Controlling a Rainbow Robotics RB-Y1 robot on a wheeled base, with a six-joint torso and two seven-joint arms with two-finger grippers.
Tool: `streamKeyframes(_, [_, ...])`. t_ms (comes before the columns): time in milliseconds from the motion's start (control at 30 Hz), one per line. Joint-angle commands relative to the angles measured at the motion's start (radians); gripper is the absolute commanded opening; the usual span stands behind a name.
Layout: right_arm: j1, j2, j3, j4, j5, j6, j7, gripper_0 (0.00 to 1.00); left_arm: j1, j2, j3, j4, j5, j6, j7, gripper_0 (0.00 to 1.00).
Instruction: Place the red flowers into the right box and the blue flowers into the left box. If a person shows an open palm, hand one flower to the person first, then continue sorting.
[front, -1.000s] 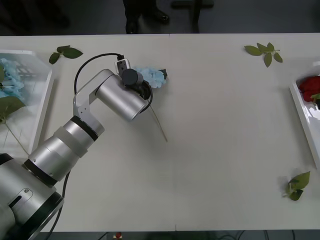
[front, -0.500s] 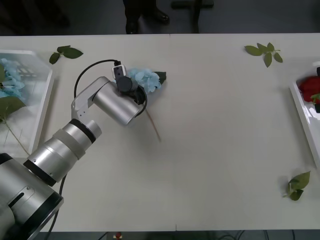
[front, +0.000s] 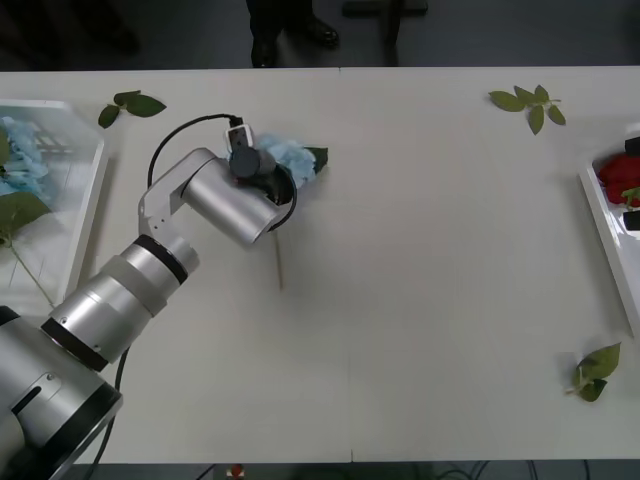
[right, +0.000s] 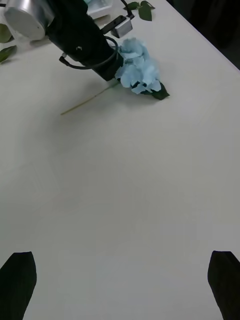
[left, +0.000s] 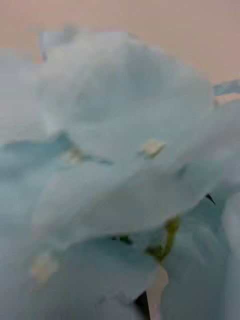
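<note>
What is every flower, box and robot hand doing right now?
Blue flower: lying on the table, left gripper on it.
Left box: holds blue flowers.
Right box: holds red flowers.
Right gripper: open, above bare table.

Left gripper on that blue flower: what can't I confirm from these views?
- Left gripper: fingers hidden by its wrist in front view, by arm in right wrist view.
- Blue flower: grip point covered; petals blur the left wrist view.
- Left box, right box: cut off by front-view edges.
</note>
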Motion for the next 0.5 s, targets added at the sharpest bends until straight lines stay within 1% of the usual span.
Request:
streamKeyframes(33, [-0.010, -0.038, -0.018, -0.013, -0.011, -0.001, 0.004, 1.00, 0.047, 0.077, 0.039, -0.223, 0.027, 0.092, -0.027, 0.00])
streamKeyframes(67, [-0.010, -0.038, -0.018, -0.013, -0.011, -0.001, 0.004, 1.00, 0.067, 0.097, 0.049, -0.286, 0.046, 0.122, -0.036, 0.00])
streamKeyframes(100, [-0.010, -0.038, -0.018, -0.013, -0.011, -0.001, 0.004, 1.00, 0.076, 0.105, 0.055, -0.317, 0.055, 0.141, -0.045, 0.00])
streamKeyframes(167, [-0.010, -0.038, -0.018, -0.013, -0.011, -0.001, 0.004, 1.00, 0.110, 0.133, 0.092, -0.435, 0.096, 0.221, -0.093, 0.00])
streamKeyframes(200, [-0.010, -0.038, -0.018, -0.013, -0.011, -0.001, 0.004, 1.00, 0.116, 0.139, 0.103, -0.463, 0.108, 0.242, -0.103, 0.00])
streamKeyframes(300, [-0.010, -0.038, -0.018, -0.013, -0.011, -0.001, 0.004, 1.00, 0.141, 0.157, 0.169, -0.599, 0.153, 0.362, -0.162, 0.00])
streamKeyframes(367, [-0.010, -0.038, -0.018, -0.013, -0.011, -0.001, 0.004, 1.00, 0.148, 0.163, 0.221, -0.673, 0.173, 0.445, -0.205, 0.00])
streamKeyframes(433, [-0.010, -0.038, -0.018, -0.013, -0.011, -0.001, 0.004, 1.00, 0.153, 0.169, 0.263, -0.719, 0.194, 0.500, -0.240, 0.00])
streamKeyframes(500, [-0.010, -0.038, -0.018, -0.013, -0.011, -0.001, 0.004, 1.00, 0.158, 0.185, 0.333, -0.779, 0.243, 0.567, -0.297, 0.00])
